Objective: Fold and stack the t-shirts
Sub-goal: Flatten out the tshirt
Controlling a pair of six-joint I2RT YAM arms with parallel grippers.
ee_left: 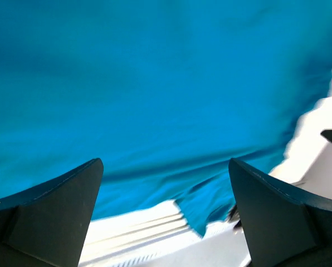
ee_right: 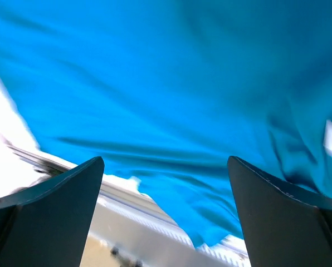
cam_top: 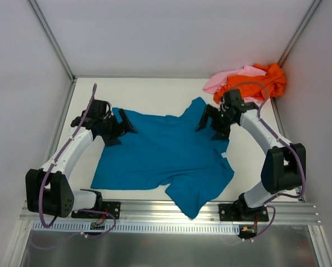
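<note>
The teal-blue t-shirt (cam_top: 166, 156) lies spread over the middle of the white table, its near part bunched and hanging over the front rail; it also fills the left wrist view (ee_left: 155, 89) and the right wrist view (ee_right: 171, 83). My left gripper (cam_top: 121, 125) hovers open over the shirt's far left corner, nothing between its fingers (ee_left: 60, 211). At the shirt's far right edge my right gripper (cam_top: 210, 121) is open and empty too, fingers (ee_right: 277, 217) wide apart. The orange t-shirt (cam_top: 263, 80) and the pale pink t-shirt (cam_top: 227, 78) sit crumpled together in the far right corner.
White enclosure walls with metal corner posts (cam_top: 52, 39) stand close on three sides. A slotted metal rail (cam_top: 171, 214) carrying the arm bases runs along the near edge. Bare table (cam_top: 149, 94) shows behind the teal shirt.
</note>
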